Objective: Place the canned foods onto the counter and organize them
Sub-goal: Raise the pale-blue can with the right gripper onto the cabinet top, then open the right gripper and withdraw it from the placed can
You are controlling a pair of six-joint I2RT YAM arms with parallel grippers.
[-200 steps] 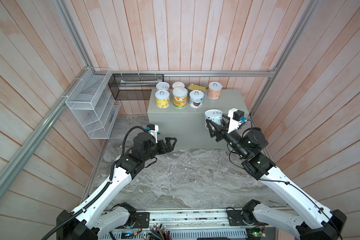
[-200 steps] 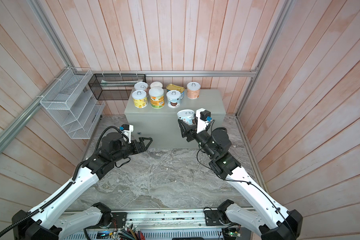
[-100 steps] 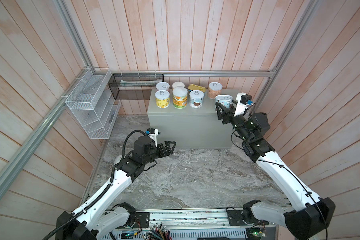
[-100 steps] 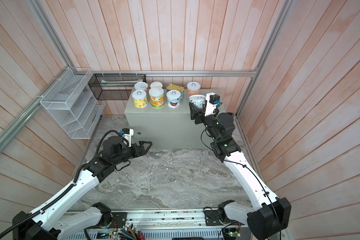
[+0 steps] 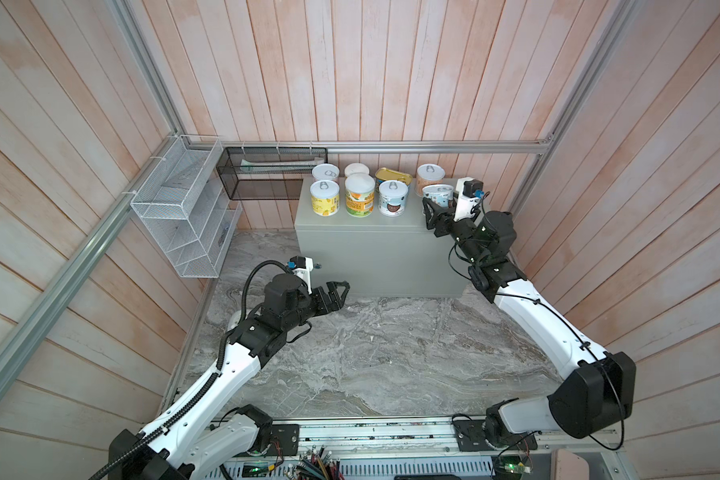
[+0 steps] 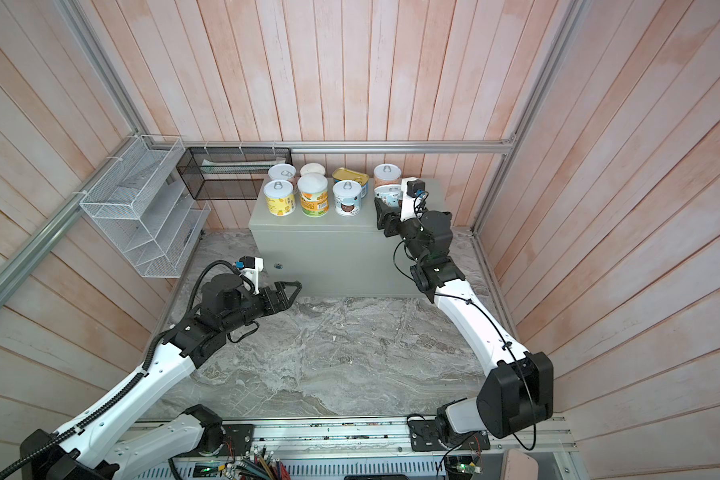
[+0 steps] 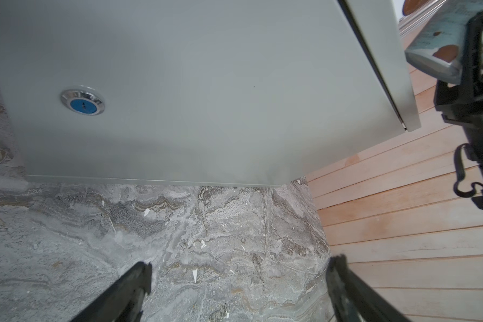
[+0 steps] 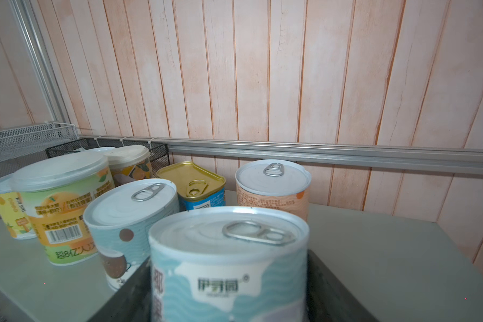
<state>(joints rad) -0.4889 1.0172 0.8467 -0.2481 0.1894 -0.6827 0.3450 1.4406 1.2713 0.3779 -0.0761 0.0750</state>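
We grip the blue can (image 8: 229, 273) in our right fingers (image 8: 129, 295), over the grey-green surface (image 5: 371, 222), at three o'clock of the other cans (image 5: 359, 199); our left fingers (image 7: 117, 295) gape wide and empty at seven o'clock, above marble (image 5: 371, 353).

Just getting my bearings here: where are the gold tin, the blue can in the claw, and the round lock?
gold tin (image 8: 190, 174): right wrist view, on its lid.
blue wave-label can (image 8: 226, 281): right wrist view, on its label.
round lock (image 7: 83, 102): left wrist view, on its blue centre.
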